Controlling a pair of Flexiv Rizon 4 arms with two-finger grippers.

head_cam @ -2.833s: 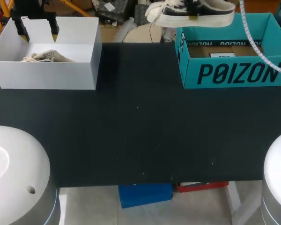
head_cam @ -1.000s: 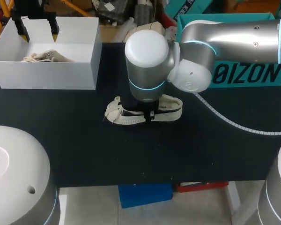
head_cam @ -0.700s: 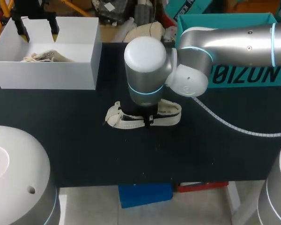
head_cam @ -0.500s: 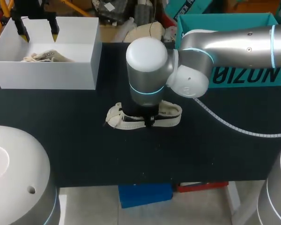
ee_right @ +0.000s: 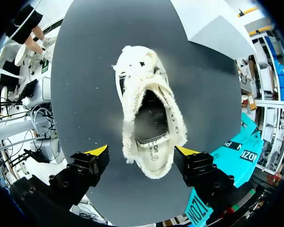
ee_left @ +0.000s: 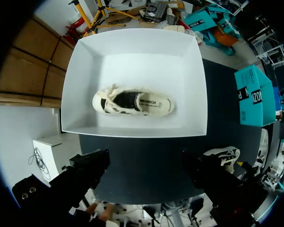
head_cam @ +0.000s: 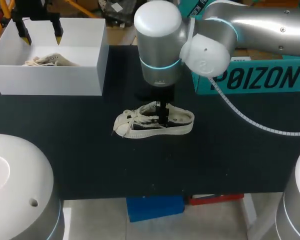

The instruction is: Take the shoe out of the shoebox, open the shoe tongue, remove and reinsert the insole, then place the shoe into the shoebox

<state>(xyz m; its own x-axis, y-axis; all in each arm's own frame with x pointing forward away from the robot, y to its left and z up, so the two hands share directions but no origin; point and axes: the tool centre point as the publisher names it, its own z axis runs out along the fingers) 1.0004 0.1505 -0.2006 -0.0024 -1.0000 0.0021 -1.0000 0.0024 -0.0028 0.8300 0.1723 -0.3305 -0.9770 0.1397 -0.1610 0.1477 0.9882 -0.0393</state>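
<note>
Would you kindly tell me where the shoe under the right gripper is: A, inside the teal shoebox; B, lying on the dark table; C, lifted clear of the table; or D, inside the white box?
B: the shoe lies flat on the table, with the right gripper open over it and both yellow tips clear of it.

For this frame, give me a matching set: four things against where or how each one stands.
Things: 1 teal shoebox; 2 white box; 3 right gripper; 4 left gripper.
States: a open above the white box; b holds a second shoe; c partly hidden behind the right arm; d open over the shoe on the table.
Pairs: 1-c, 2-b, 3-d, 4-a.
</note>
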